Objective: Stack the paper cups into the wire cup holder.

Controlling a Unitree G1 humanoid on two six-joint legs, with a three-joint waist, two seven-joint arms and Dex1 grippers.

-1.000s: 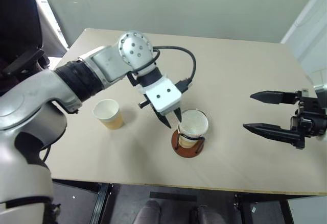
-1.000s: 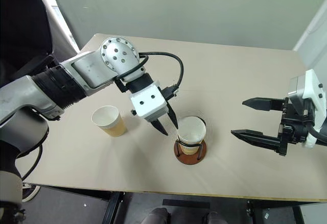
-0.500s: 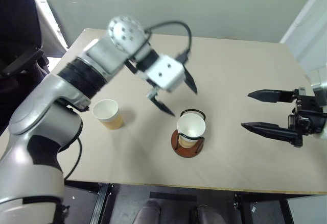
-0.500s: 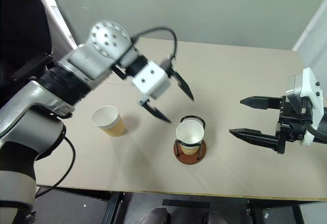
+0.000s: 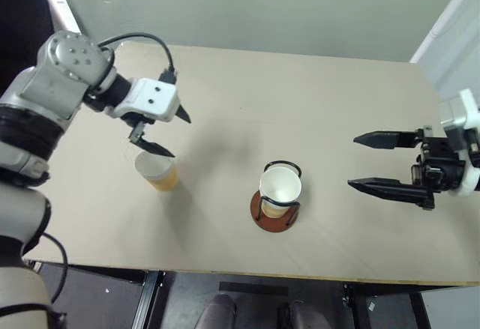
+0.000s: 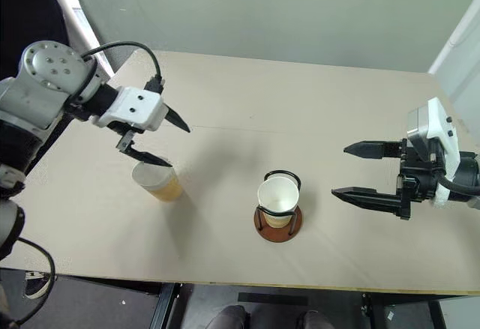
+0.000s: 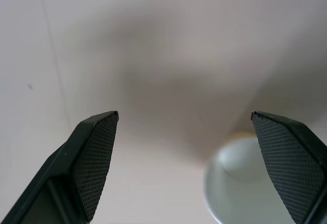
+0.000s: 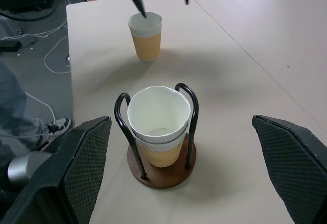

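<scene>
Two nested paper cups (image 5: 280, 186) stand upright in the wire cup holder (image 5: 270, 220) near the table's front middle; the right wrist view shows them between the black uprights (image 8: 158, 117). A third paper cup (image 5: 157, 173) stands loose on the table to the left. My left gripper (image 5: 178, 136) hangs open just above and behind that cup, with nothing in it; the cup's white rim (image 7: 240, 183) lies close to one of its fingers (image 7: 286, 157). My right gripper (image 5: 354, 163) stands open and empty to the right of the holder, well apart from it.
The beige table (image 5: 315, 97) has its front edge close below the holder. A grey wall runs behind the table. A black chair (image 5: 22, 67) stands past the table's left end. Cables (image 8: 30, 40) lie on the floor there.
My left gripper opened, drew away from the cup in the holder and swung left to above the loose cup. The right gripper stayed in place, open.
</scene>
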